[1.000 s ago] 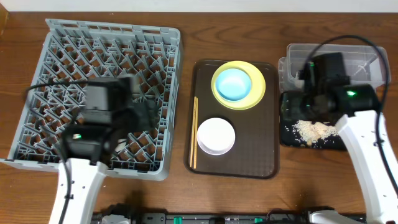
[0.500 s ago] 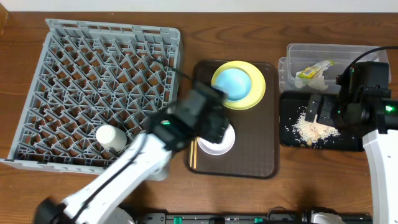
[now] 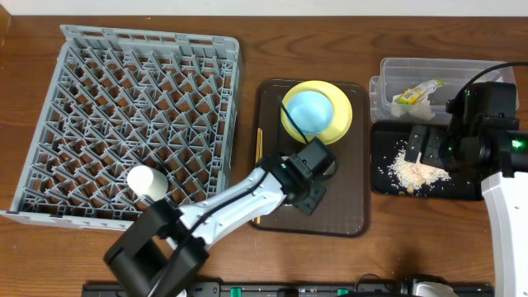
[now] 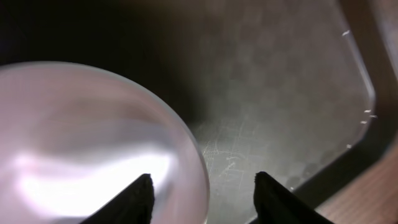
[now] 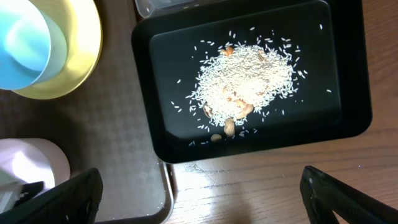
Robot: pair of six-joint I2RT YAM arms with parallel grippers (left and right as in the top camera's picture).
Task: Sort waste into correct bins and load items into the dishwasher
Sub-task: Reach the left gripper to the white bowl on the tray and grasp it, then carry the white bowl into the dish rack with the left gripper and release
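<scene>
My left pincer (image 4: 202,176) hangs spread over the large brown serving tray (image 4: 280,106). The rim of the pale pink round bowl (image 4: 93,137) lies between its fingers, one finger above the bowl and the other above bare tray. My right pincer (image 5: 200,171) is spread wide too. The shallow black rectangular plastic tray (image 5: 317,112) lies just ahead of its fingertips, holding the whitish rice-like crumb heap (image 5: 245,78).

Overhead straight down; wrist views downward, left perhaps closest, sharing brown tray (image 5: 118,124)
</scene>
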